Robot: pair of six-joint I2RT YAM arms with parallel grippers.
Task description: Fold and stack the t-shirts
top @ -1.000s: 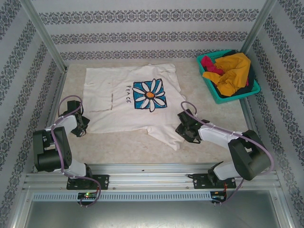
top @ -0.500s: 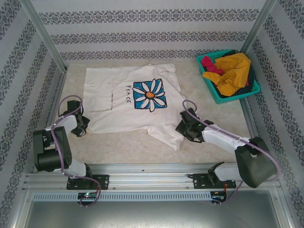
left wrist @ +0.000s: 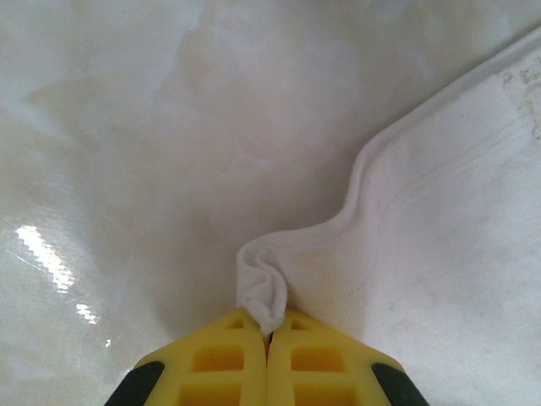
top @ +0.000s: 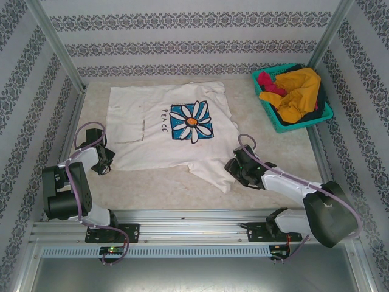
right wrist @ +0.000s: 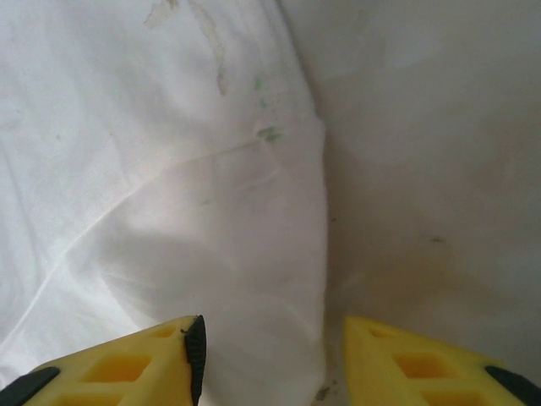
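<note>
A cream-white t-shirt (top: 159, 131) with a blue-square daisy print and "PEACE" lettering lies spread on the table. My left gripper (top: 107, 162) is shut on the shirt's near left edge; in the left wrist view a pinched fold of white cloth (left wrist: 262, 292) sticks out between the yellow fingers (left wrist: 228, 355). My right gripper (top: 234, 172) stands open over the shirt's near right sleeve; the cloth edge (right wrist: 317, 279) runs between its spread fingers (right wrist: 152, 359). Mustard-yellow (top: 299, 94), magenta (top: 267, 82) and dark t-shirts are heaped in the teal basket (top: 267, 115).
The basket sits at the back right corner against the patterned wall. Metal frame posts (top: 58, 45) rise at both back sides. Bare table (top: 164, 191) runs between the shirt's near hem and the aluminium rail (top: 194, 228) at the front.
The right gripper has shifted only slightly and its jaws are still open. The left gripper has kept its hold and place.
</note>
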